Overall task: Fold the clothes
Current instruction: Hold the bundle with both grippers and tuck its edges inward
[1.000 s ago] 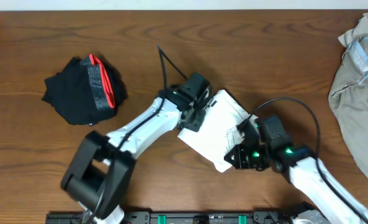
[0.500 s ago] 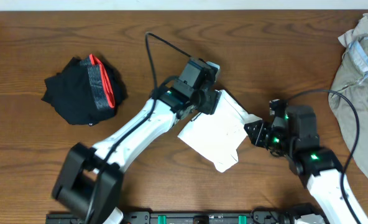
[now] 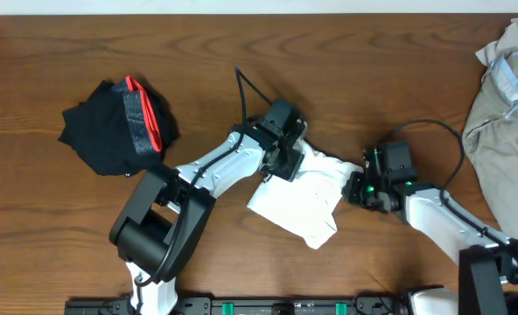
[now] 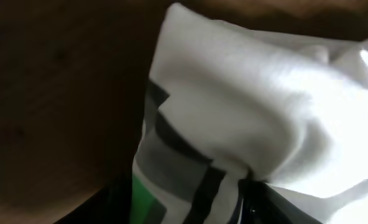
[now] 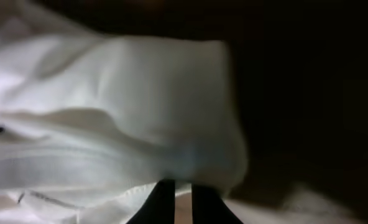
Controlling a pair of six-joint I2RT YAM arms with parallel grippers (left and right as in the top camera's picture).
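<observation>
The white T-shirt, a folded bundle, lies mid-table with its upper edge bunched up. My left gripper sits on its upper left edge. In the left wrist view, thick white cloth with a grey, black and green print fills the space between the dark jaws of that gripper, which are part open. My right gripper is at the shirt's right edge. In the right wrist view this gripper is shut on a thin strip of the white cloth. The black garment with its grey-and-red band lies at the far left.
A khaki-beige garment is heaped at the table's right edge. A black cable loops above the left arm. Bare brown wood runs along the back of the table.
My right gripper has moved down onto the shirt's right edge. My left gripper has dropped lower on the shirt's top edge. The shirt's upper part has come down, bunched.
</observation>
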